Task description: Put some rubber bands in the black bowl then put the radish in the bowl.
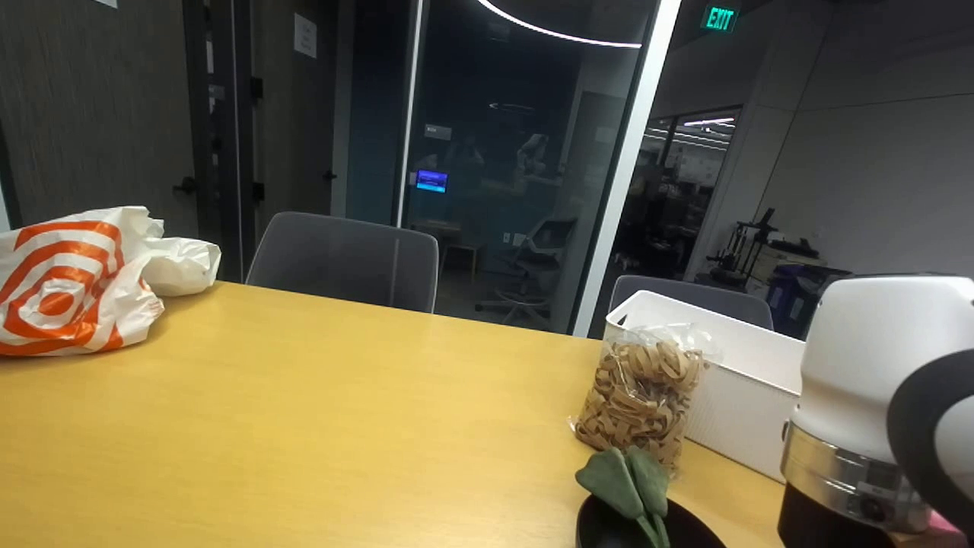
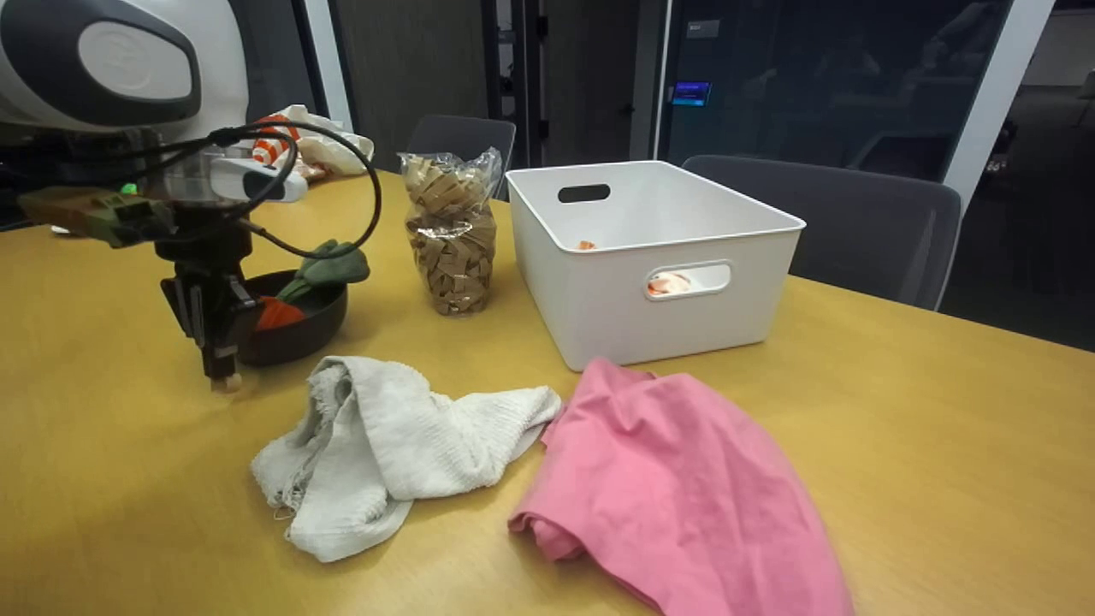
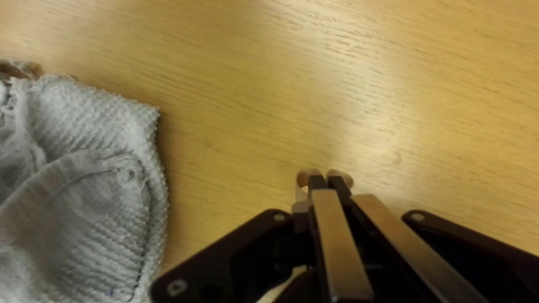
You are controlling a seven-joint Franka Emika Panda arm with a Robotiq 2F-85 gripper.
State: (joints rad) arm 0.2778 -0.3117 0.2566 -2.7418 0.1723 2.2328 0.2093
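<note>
The black bowl (image 2: 335,329) stands on the table and also shows at the bottom of an exterior view (image 1: 696,529). The radish (image 2: 279,314), orange-red with green leaves, lies in it, leaves over the rim; the leaves also show in an exterior view (image 1: 622,483). A clear bag of tan rubber bands (image 2: 453,248) stands beside the bowl, also seen in an exterior view (image 1: 643,396). My gripper (image 2: 221,366) points down beside the bowl, just above the table. In the wrist view its fingertips (image 3: 326,182) are shut on a tan rubber band (image 3: 343,175), which curls out on both sides.
A white bin (image 2: 676,321) with something orange inside stands behind the bag. A grey-white towel (image 2: 436,436) lies close to the gripper, also in the wrist view (image 3: 84,189). A pink cloth (image 2: 684,496) lies beside the towel. A white and orange bag (image 1: 76,281) sits farther off.
</note>
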